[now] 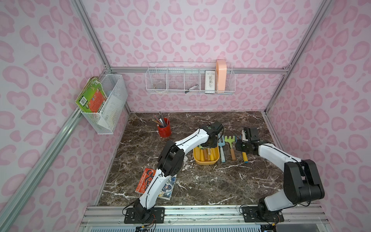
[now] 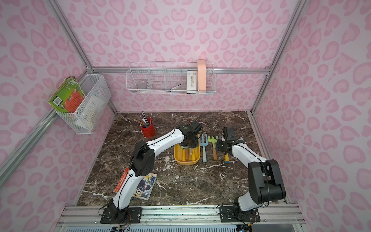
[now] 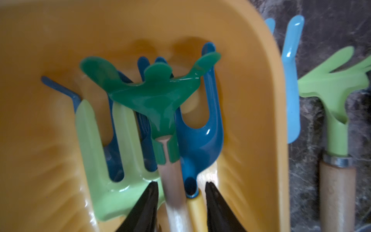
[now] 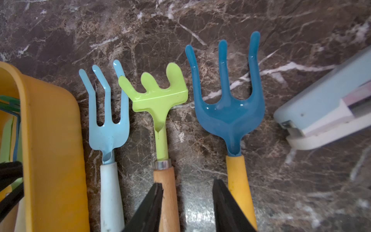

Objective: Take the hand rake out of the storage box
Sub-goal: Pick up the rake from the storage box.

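Inside the storage box (image 1: 205, 162), atop other garden forks (image 3: 200, 140), rests the dark green hand rake (image 3: 152, 90); the left tool (image 3: 181, 186) straddles its handle, jaws narrowly apart, whether clamping I cannot tell. Beside the box, the right tool (image 4: 187, 185) hangs part-open, empty, over the counter (image 4: 200, 24).

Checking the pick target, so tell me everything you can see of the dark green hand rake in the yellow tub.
The dark green hand rake has a glossy head with rounded tines and a slit socket on a pale wooden handle. It lies topmost in the storage box, across a light green fork and dark blue forks. The rake's handle sits between the open fingers of the left gripper.
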